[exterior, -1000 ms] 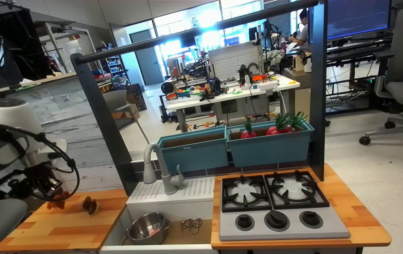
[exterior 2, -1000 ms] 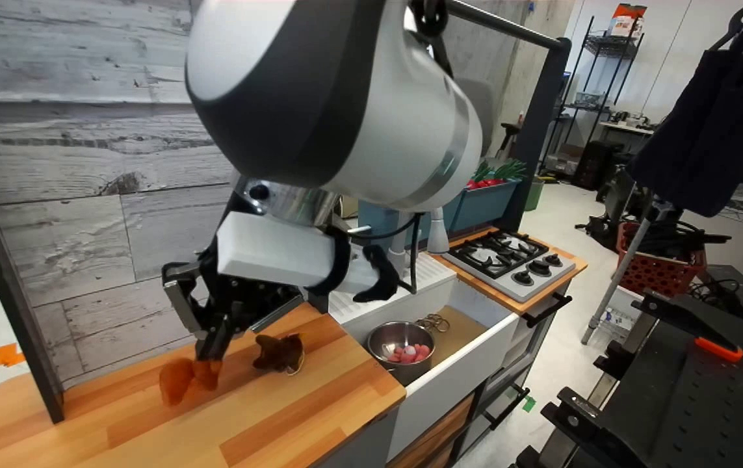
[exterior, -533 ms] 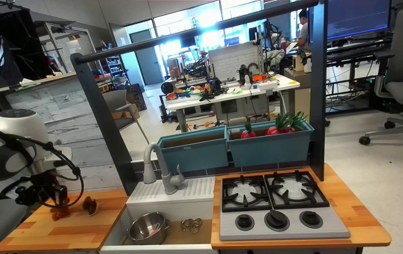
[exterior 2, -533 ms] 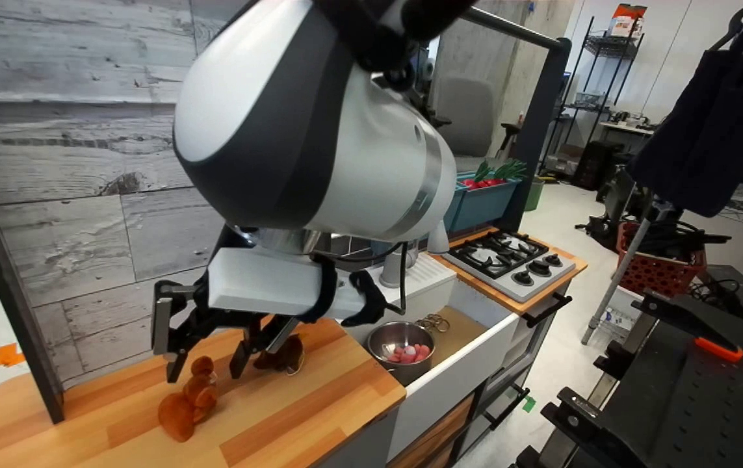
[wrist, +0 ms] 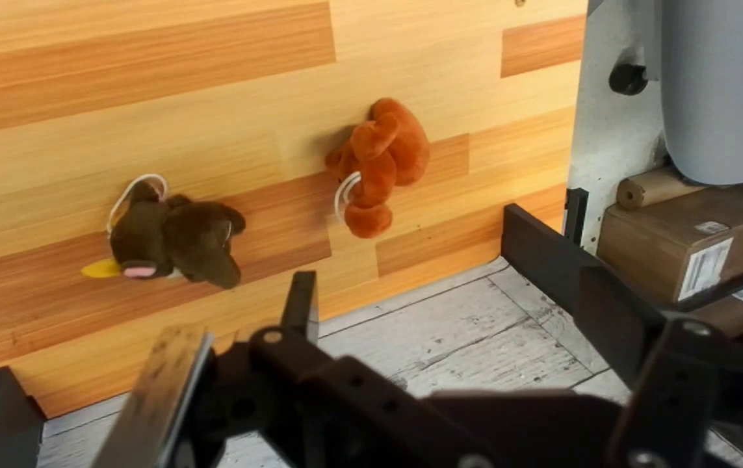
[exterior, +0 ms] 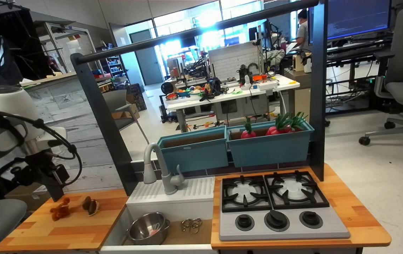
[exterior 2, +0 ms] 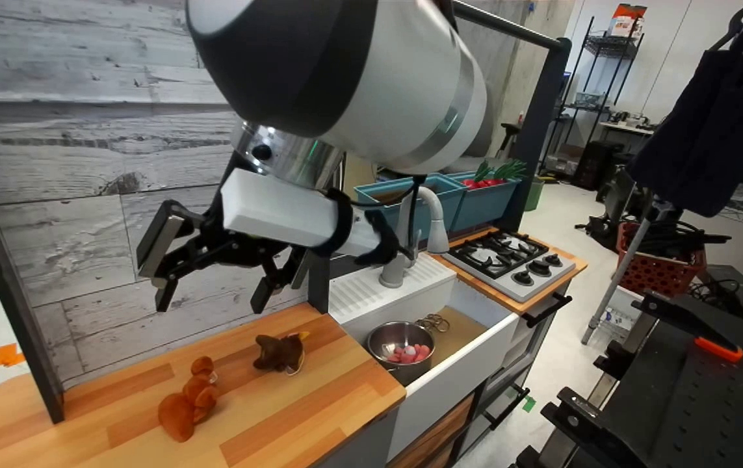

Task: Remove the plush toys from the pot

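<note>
Pink soft-fabric plush in the round shiny metal pot.
It lies in the white sink, past the sink-side edge of the wooden counter; my black end effector, wide and empty, hangs above that counter: I'd cross that edge, then lower.

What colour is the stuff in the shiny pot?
Mostly pink; the stuff in the pot shows best in an exterior view.

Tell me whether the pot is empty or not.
Not empty: in both exterior views something pink lies inside the pot. Whether it is one thing or several, I cannot tell.
</note>
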You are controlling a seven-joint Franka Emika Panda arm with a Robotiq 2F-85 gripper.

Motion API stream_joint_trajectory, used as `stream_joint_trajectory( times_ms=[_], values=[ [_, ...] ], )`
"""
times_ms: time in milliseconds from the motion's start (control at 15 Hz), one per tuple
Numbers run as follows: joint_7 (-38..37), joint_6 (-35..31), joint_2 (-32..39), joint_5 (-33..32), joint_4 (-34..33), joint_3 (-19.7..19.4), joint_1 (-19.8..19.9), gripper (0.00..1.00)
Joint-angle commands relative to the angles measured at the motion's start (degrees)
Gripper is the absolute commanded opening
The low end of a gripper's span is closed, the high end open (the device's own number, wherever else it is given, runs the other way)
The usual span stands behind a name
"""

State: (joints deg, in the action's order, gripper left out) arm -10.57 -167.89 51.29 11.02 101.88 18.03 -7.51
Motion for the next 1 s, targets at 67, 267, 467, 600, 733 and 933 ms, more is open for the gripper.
stream_joint_trajectory(
  times_ms=[67,267,467,600,733,933],
  values=[
    [0.7,0.1,0.7,1.1,-0.4,-0.5,-0.8,1.0],
    [0.1,0.6,1.0,0.9,-0.3,-1.6,-1.3,1.0],
    [-1.7,0.6,-0.8,0.6,2.0,-5.8,-2.6,1.0],
    [-3.5,-0.3,-1.6,0.6,3.3,-9.2,-3.4,1.0],
    [-5.8,-0.2,-1.6,0.5,3.7,-13.3,-4.5,1.0],
    [-9.7,2.9,0.3,0.3,1.5,-18.7,-5.9,1.0]
  ],
)
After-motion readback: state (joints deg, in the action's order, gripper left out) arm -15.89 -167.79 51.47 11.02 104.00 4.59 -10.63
